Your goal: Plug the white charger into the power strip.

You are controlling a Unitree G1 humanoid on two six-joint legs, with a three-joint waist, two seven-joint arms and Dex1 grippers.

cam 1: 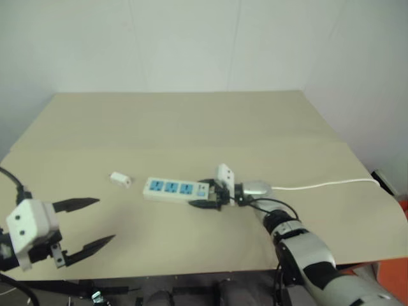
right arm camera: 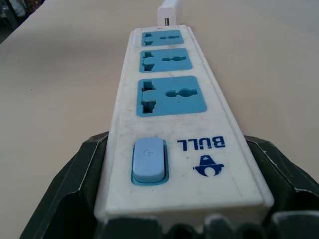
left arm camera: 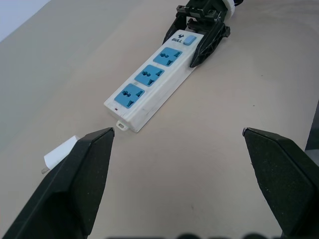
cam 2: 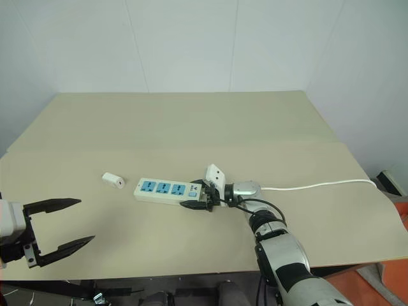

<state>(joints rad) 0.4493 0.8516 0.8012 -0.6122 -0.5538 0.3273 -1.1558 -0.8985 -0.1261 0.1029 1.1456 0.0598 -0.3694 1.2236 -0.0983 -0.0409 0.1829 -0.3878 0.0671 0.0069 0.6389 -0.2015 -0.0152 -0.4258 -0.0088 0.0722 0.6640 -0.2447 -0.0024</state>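
The power strip (cam 1: 172,189) lies flat near the middle of the table, its three blue sockets facing up. My right gripper (cam 1: 199,193) reaches in from the right, and its black fingers (right arm camera: 82,169) press against both sides of the strip's switch end (right arm camera: 148,160), shut on it. The white charger (cam 1: 120,179) lies on its side on the table, a short way left of the strip's far end and apart from it. My left gripper (cam 1: 105,220) hangs open and empty at the near left, pointing towards the strip, with the charger (left arm camera: 60,154) beside one fingertip in the left wrist view.
The strip's thin white cord (cam 1: 319,186) runs right across the tan table (cam 1: 191,121) towards its right edge. White walls stand behind the table. The table's front edge (cam 1: 191,274) is close below my arms.
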